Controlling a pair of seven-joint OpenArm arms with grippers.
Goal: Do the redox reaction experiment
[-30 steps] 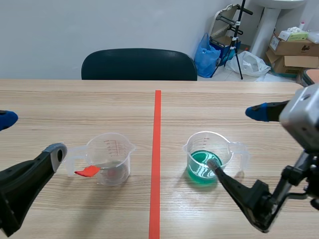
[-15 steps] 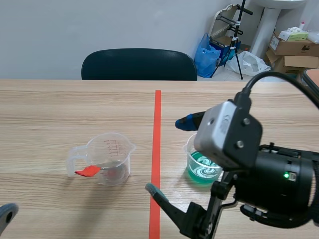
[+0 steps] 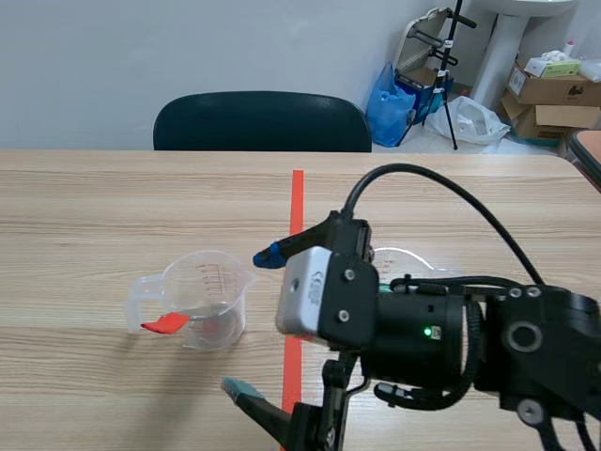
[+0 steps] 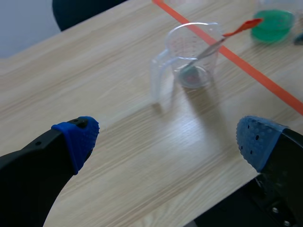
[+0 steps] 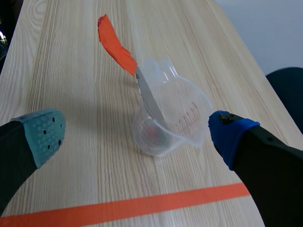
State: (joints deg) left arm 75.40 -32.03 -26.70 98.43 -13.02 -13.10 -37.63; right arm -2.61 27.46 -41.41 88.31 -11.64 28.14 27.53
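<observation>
A clear beaker [image 3: 208, 299] stands left of the orange tape line, with a red-handled spoon [image 3: 167, 323] leaning in it. My right gripper [image 3: 252, 321] has come across the line and hangs open just right of this beaker. In the right wrist view the clear beaker [image 5: 170, 118] and spoon [image 5: 116, 45] lie ahead of the gripper [image 5: 137, 135], untouched. The green-liquid beaker [image 3: 406, 254] is almost hidden behind the right arm. My left gripper [image 4: 165, 142] is open, well back from the clear beaker [image 4: 191, 52]; the green beaker [image 4: 272, 23] shows beyond.
A dark chair [image 3: 263, 122] stands behind the table's far edge. Boxes and bags [image 3: 554, 89] sit on the floor at the back right. The orange tape line [image 3: 297, 202] runs down the table's middle.
My right arm swung from the right side across the tape line to the clear beaker, covering the green beaker. The left arm drew back out of the scene view.
</observation>
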